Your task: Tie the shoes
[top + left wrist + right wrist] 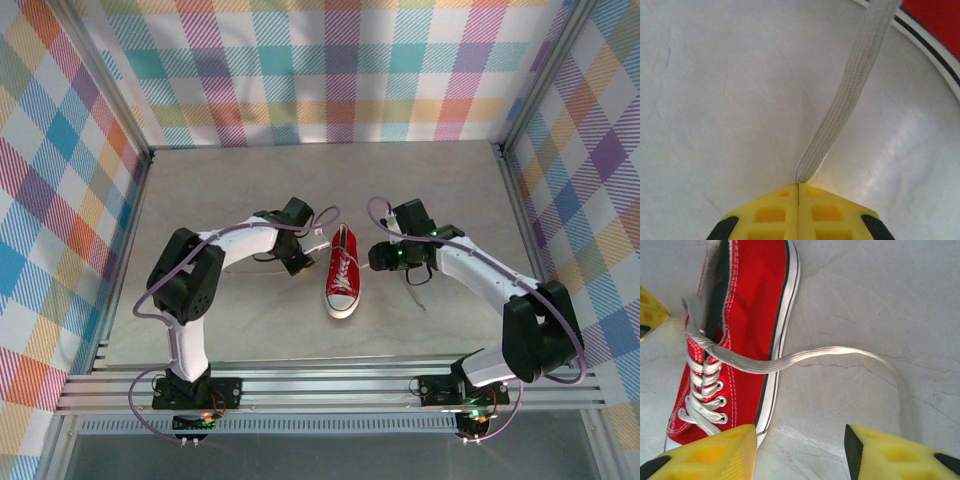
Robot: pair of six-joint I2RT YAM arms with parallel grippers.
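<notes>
Red canvas sneaker (342,272) lies in the middle of the grey table (250,180), between your two arms, toe cap toward the bases and sole flat. Your left gripper (798,186) has its yellow fingers pressed together on the left lace (850,95), which runs up from the pinch to the shoe's white sole edge. It looks held close to its end, so a sharp tug could slip it free. A long pull could drag the light shoe sideways or draw the lace out through the eyelets, since nothing pins the shoe down.

Your right gripper (800,432) is about half open and holds nothing. It hovers beside the sneaker's sole, above the right lace (830,354), which leaves the top eyelets, crosses the sole edge and curves away flat on the table. That flatness is the trouble: come down too shallow and the fingers close on air, too deep and they scrape the table. The near finger (715,452) sits just beside the sole, so closing there could nip the rubber instead of the lace.
</notes>
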